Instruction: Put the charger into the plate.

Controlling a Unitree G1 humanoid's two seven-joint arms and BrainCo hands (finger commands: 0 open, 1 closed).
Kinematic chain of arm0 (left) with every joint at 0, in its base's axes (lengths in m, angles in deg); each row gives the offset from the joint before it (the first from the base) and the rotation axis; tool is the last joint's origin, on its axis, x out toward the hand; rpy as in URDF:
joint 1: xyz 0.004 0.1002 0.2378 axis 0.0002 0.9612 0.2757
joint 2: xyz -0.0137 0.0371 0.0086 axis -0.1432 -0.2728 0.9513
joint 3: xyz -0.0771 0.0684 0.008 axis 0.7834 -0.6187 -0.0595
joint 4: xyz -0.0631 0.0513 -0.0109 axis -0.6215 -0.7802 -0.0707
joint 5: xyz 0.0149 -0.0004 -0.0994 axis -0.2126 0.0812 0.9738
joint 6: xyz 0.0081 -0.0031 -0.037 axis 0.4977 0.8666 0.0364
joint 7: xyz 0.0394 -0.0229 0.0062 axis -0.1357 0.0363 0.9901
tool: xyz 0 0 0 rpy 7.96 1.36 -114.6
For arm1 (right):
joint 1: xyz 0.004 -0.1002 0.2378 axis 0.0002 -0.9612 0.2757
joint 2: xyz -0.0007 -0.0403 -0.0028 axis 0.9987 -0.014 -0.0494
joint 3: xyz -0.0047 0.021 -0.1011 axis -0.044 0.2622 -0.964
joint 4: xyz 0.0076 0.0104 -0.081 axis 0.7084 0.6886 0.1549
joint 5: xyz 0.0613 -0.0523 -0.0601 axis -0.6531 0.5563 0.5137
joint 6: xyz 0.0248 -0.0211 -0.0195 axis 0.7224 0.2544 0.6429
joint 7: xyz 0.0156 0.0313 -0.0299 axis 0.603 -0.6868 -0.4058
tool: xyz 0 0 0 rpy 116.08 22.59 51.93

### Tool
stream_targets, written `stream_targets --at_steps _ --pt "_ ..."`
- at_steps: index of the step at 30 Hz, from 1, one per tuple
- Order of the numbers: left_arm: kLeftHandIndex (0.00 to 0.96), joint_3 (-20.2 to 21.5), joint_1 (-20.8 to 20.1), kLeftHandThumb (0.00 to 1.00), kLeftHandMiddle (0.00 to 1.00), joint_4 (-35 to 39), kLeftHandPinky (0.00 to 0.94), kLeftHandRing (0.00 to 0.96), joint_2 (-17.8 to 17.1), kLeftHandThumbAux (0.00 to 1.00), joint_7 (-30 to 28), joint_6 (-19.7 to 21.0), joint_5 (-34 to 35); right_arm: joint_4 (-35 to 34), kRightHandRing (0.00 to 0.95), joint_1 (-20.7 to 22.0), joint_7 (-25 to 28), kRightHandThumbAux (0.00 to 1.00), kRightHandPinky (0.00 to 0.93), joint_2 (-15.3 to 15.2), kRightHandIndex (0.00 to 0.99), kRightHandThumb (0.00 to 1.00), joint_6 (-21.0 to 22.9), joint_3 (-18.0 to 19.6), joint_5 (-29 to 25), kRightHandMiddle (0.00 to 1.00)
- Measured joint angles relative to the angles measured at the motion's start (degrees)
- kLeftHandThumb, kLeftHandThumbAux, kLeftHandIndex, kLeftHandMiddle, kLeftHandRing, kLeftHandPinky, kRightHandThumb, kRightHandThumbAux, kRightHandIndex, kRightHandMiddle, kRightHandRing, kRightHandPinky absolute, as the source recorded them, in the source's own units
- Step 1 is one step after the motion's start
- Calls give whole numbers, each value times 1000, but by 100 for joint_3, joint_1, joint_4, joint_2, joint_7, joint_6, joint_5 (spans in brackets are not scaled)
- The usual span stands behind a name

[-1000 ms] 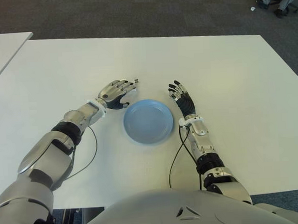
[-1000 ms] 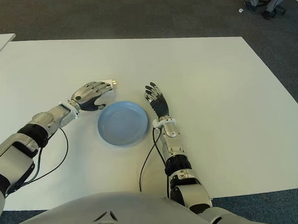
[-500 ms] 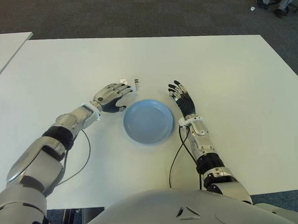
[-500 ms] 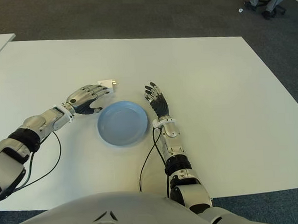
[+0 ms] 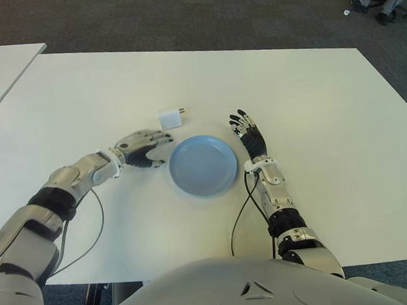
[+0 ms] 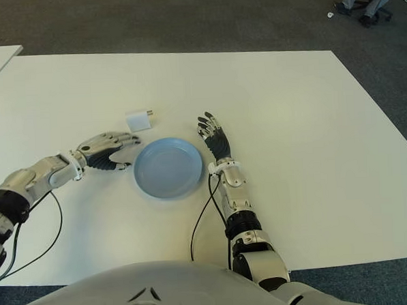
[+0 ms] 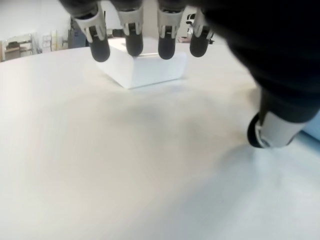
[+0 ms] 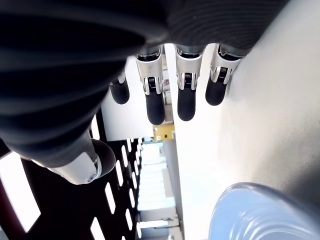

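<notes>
The table (image 5: 310,99) has a smooth, matt white top, looking like laminate; the plate (image 5: 203,165) is pale blue with a soft sheen and faint concentric rings, plastic or glazed ware, which of the two cannot be told; the charger (image 5: 170,119) is a white block of smooth, matt plastic with small metal prongs at one end; the left hand (image 5: 141,144) and the right hand (image 5: 249,134) show silvery, glossy shells over black segments, with dark matt fingertips (image 7: 134,47) that look rubbery; black cables (image 5: 238,219) with a smooth sheath trail from the wrists; the floor (image 5: 183,17) beyond is dark carpet, rough and dull
</notes>
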Motion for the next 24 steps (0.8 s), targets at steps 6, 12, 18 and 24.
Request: stream_targets --at_steps 6,12,18,24 --pt "0 228 297 0 0 799 35 0 -463 473 -945 98 423 1 142 10 11 618 24 8 36 0 -8 -1 0 193" --pt "0 453 586 0 0 1507 38 0 -954 463 -1877 266 688 28 145 14 11 617 26 9 37 0 -32 2 -1 197" --pt "0 745 886 0 0 2035 43 0 -1280 448 -2506 416 864 124 152 21 13 619 25 14 38 0 -92 8 -4 207" --pt "0 1016 1183 0 0 2347 52 6 -1387 431 -2722 560 915 231 160 64 34 628 15 11 39 0 -177 18 -11 218"
